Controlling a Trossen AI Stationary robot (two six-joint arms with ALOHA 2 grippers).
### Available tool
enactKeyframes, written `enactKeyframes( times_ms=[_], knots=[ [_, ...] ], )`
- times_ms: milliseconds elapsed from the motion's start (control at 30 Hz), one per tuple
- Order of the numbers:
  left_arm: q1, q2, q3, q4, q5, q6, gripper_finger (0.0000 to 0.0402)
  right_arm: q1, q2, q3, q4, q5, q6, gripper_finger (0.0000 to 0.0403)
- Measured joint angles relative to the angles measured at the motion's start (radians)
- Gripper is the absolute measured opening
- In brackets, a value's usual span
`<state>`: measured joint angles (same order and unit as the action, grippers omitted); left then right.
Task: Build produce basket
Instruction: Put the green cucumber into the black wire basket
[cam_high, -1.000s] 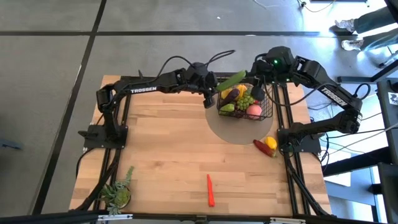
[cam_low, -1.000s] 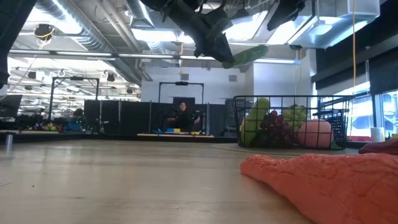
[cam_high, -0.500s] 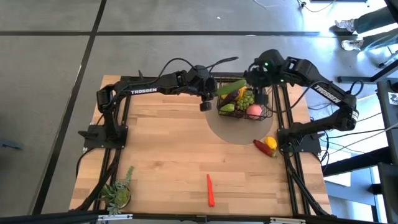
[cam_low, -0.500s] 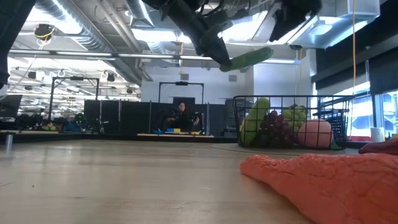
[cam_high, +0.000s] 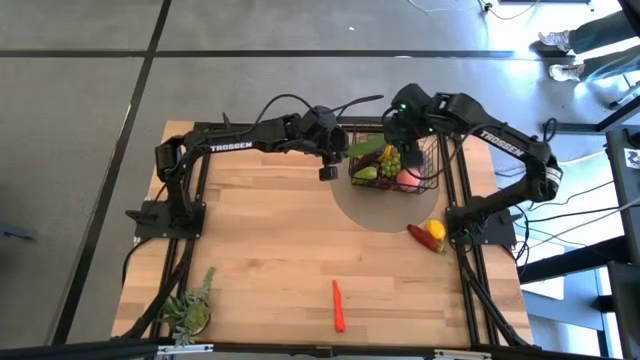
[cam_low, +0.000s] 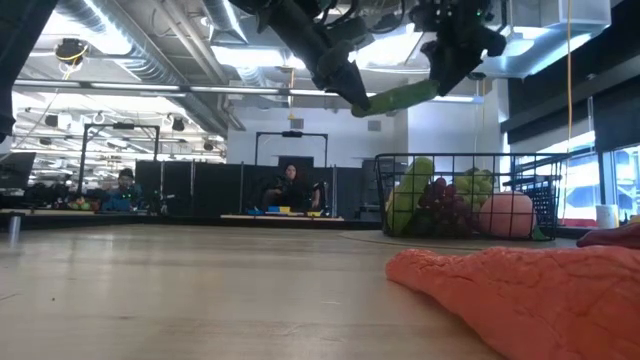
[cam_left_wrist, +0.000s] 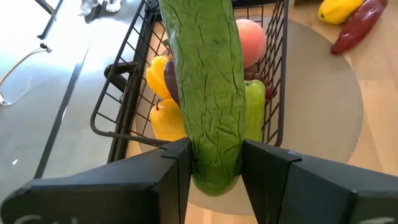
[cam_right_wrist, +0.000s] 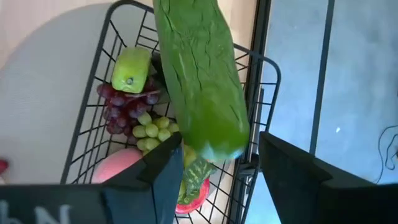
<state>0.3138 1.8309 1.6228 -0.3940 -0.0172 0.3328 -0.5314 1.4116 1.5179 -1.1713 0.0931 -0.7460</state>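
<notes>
Your right gripper (cam_right_wrist: 211, 177) has swung in over the black wire-mesh basket (cam_high: 432, 170) in the last second and spread its fingers wide; they now stand either side of the free end of the long green wrinkled cucumber (cam_left_wrist: 211, 93) without touching it. Your left gripper (cam_left_wrist: 214, 165) stays clamped on the other end, holding it in the air above the basket's left side. That looks like a handover about to happen. Below both grippers the basket already holds grapes (cam_right_wrist: 140, 118), a pink peach (cam_left_wrist: 249, 40) and yellow pieces.
</notes>
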Motion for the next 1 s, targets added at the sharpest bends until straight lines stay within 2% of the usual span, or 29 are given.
enactKeyframes(
  times_ms=[200,700,1000],
  knots=[
    [0.000,-0.001,0.000,-0.005,0.001,-0.006,0.0098,0.000,0.024,0.000,0.000,0.000,0.000,0.0200],
    [0.000,-0.001,0.001,-0.024,-0.018,-0.008,0.0098,0.026,0.025,0.000,0.069,-0.136,0.000,0.0200],
    [0.000,-0.001,0.001,-0.024,-0.025,-0.009,0.0098,0.026,0.030,0.000,0.071,-0.133,0.003,0.0200]
  ],
)
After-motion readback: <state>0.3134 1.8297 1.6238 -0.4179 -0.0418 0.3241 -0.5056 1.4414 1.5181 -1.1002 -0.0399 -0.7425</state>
